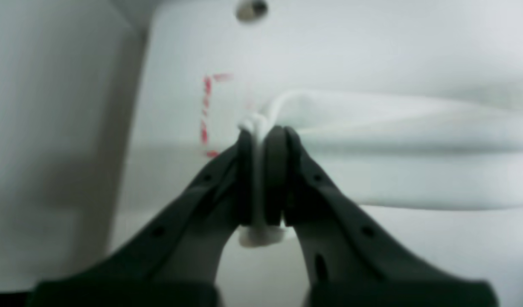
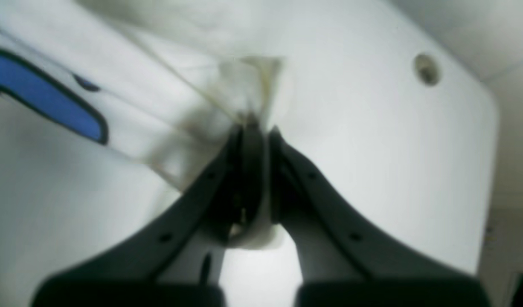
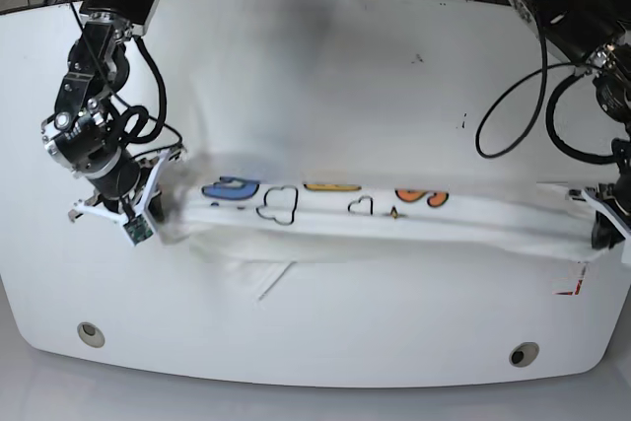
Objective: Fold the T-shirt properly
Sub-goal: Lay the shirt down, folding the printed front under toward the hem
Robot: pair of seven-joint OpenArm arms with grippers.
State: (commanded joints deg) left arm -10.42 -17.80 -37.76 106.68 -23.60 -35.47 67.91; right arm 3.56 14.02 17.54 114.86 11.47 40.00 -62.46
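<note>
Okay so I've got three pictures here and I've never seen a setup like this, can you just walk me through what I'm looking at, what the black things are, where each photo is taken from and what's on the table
This is a robot with two arms working at a white table. The overhead picture comes from a fixed camera looking down at both arms. The other two come from small cameras mounted on each wrist, looking along the black pincers.

Above the table hangs a white T-shirt with blue lettering and outlined shapes, pulled into a long band between the arms.

The left gripper, at the right edge of the overhead picture, is shut on one end of the cloth. The right gripper, at the left of that picture, is shut on the other end. Both close-ups are blurry. A small red corner mark is on the table near the left gripper.
</note>
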